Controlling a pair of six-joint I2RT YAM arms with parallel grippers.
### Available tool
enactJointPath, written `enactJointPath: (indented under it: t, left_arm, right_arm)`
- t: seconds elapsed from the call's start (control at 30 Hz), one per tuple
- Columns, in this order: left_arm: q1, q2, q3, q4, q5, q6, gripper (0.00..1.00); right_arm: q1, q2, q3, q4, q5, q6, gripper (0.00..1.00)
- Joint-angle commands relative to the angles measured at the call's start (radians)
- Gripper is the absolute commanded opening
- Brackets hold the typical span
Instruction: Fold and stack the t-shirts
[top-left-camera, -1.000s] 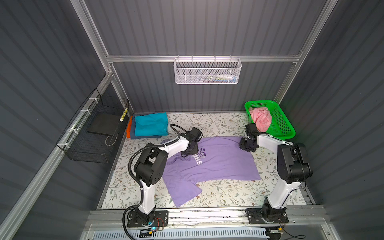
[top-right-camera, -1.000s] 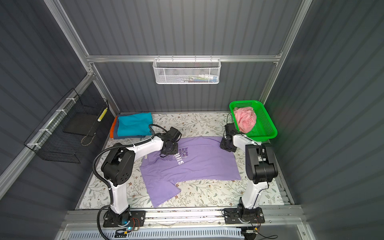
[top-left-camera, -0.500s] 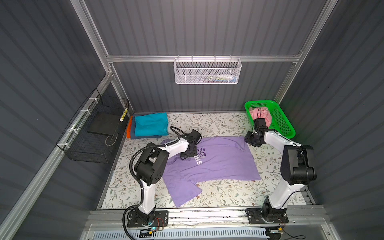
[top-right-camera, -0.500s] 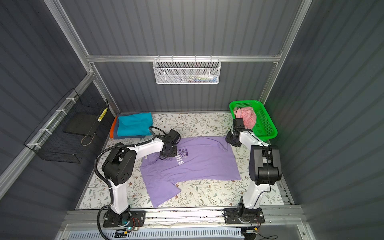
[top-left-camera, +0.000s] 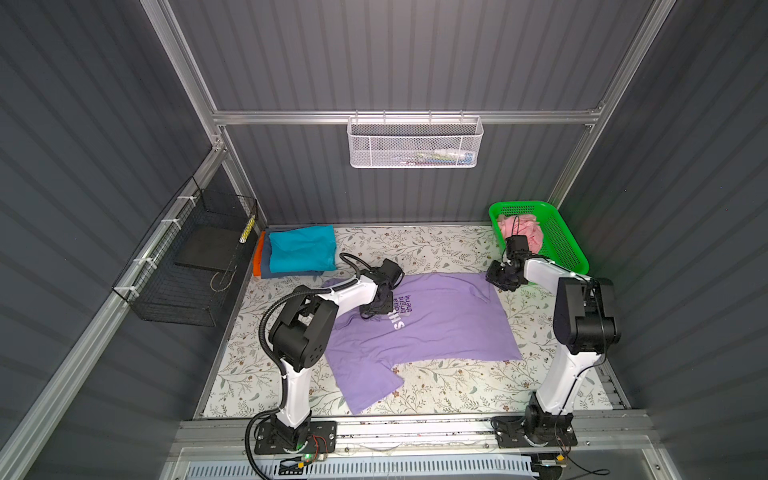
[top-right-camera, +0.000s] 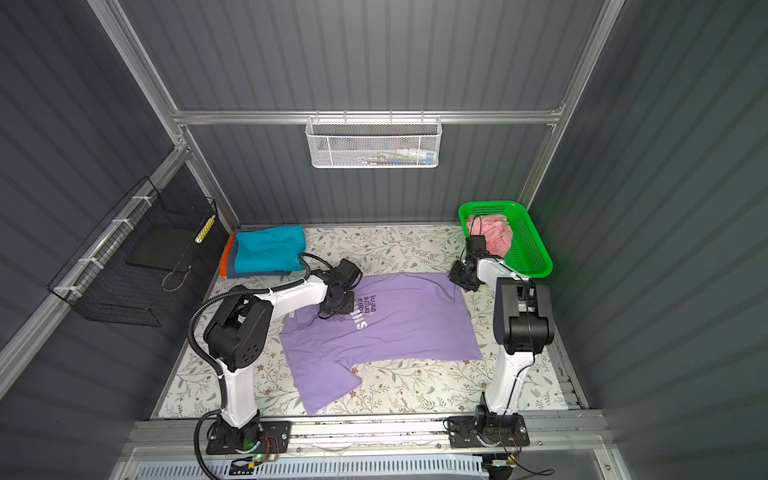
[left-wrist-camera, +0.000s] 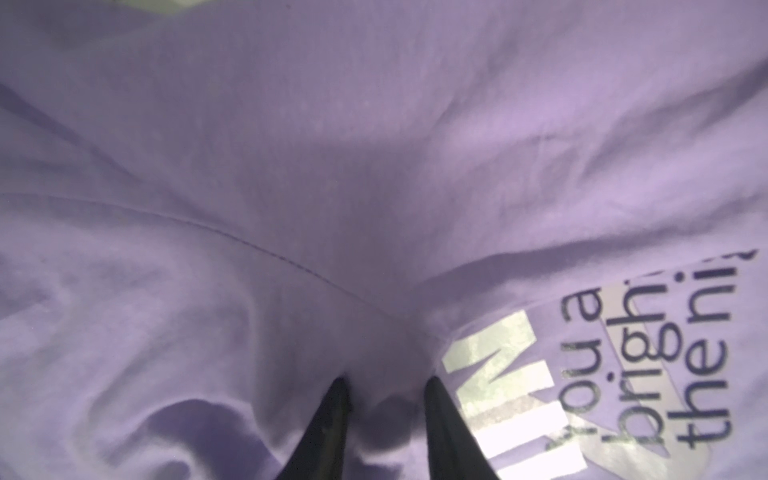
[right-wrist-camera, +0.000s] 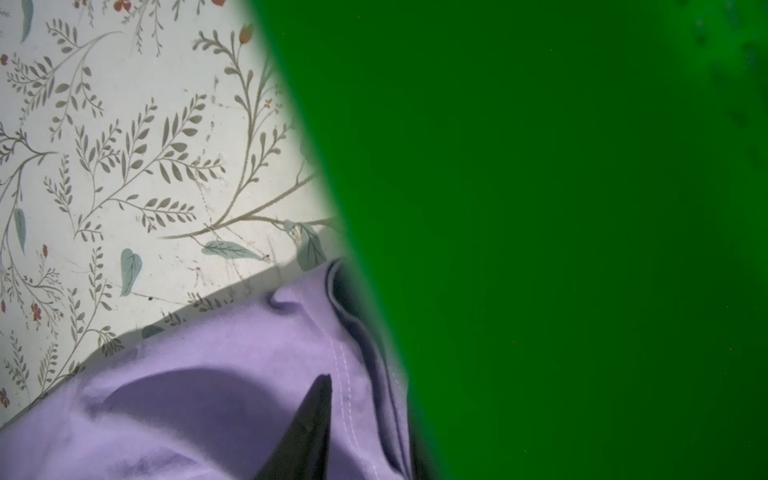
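Note:
A lavender t-shirt (top-left-camera: 432, 332) with a white and dark print lies spread on the floral table in both top views (top-right-camera: 399, 332). My left gripper (top-left-camera: 371, 312) (top-right-camera: 332, 311) stands on it beside the print. In the left wrist view its gripper (left-wrist-camera: 384, 380) is open, both tips pressed into the cloth. My right gripper (top-left-camera: 500, 279) (top-right-camera: 463, 280) is at the shirt's far right corner. In the right wrist view both fingers show, one partly hidden by the green basket's wall, the other resting on the hem (right-wrist-camera: 345, 374) well off centre. A teal t-shirt (top-left-camera: 301, 249) tops a folded stack at the far left. A pink t-shirt (top-left-camera: 523, 232) lies in the basket.
The green mesh basket (top-left-camera: 569, 245) stands at the far right, right beside my right gripper, and its wall (right-wrist-camera: 561, 228) fills half the right wrist view. A black wire basket (top-left-camera: 187, 274) hangs on the left wall. A white mesh basket (top-left-camera: 415, 143) hangs on the back wall.
My right gripper has let go of the shirt's far right corner and shifted a little toward the green basket. My left gripper has stayed on the shirt.

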Motion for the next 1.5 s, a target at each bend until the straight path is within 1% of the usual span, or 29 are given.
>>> enactJointPath:
  t: [0.0,0.07,0.17,0.3,0.4,0.57,0.7,0.77,0.83,0.9,0.97,1.1,1.2,1.37,1.47]
  left_arm:
    - [-0.007,0.035,-0.012,-0.042,-0.005,-0.002,0.34]
    - [-0.007,0.037,-0.016,-0.044,-0.009,-0.002,0.33]
    - [-0.007,0.033,-0.045,-0.043,-0.015,-0.011,0.28]
    - [-0.007,-0.003,-0.118,-0.041,-0.034,-0.028,0.27]
    - [-0.005,-0.041,-0.180,-0.048,-0.063,-0.034,0.28]
    - [0.040,-0.101,-0.274,-0.048,-0.087,-0.042,0.28]
    - [0.085,-0.138,-0.299,-0.041,-0.098,-0.024,0.28]
    - [0.099,-0.142,-0.289,-0.042,-0.097,-0.011,0.28]
    - [0.104,-0.140,-0.274,-0.044,-0.096,-0.003,0.28]
    - [0.103,-0.138,-0.261,-0.040,-0.087,0.002,0.29]
    - [0.103,-0.134,-0.253,-0.038,-0.080,0.002,0.29]
    - [0.103,-0.123,-0.250,-0.032,-0.070,-0.002,0.29]
    - [0.102,-0.117,-0.253,-0.030,-0.066,-0.003,0.29]
    - [0.103,-0.113,-0.257,-0.032,-0.065,-0.004,0.29]
    - [0.102,-0.106,-0.252,-0.033,-0.065,-0.004,0.29]
  right_arm:
    - [0.001,0.019,0.000,-0.035,-0.025,0.014,0.34]
    - [0.003,0.007,-0.017,-0.034,-0.018,0.016,0.37]
    - [0.010,-0.019,-0.035,-0.035,-0.001,0.004,0.38]
    - [0.034,-0.095,-0.069,-0.034,0.053,-0.012,0.39]
    - [0.060,-0.158,-0.084,-0.049,0.104,-0.021,0.44]
    - [0.120,-0.243,-0.123,-0.061,0.150,-0.019,0.56]
    - [0.160,-0.268,-0.171,-0.041,0.132,-0.006,0.57]
    - [0.165,-0.254,-0.184,-0.035,0.090,-0.006,0.55]
    - [0.165,-0.218,-0.183,0.013,0.029,-0.012,0.51]
    - [0.165,-0.173,-0.162,0.024,-0.021,-0.017,0.46]
    - [0.165,-0.133,-0.139,0.037,-0.049,-0.017,0.44]
    - [0.167,-0.056,-0.079,0.048,-0.083,-0.015,0.42]
    - [0.166,-0.007,-0.028,0.037,-0.082,-0.022,0.43]
    - [0.167,0.032,0.007,0.037,-0.077,-0.026,0.43]
    - [0.167,0.046,0.017,0.043,-0.084,-0.023,0.40]
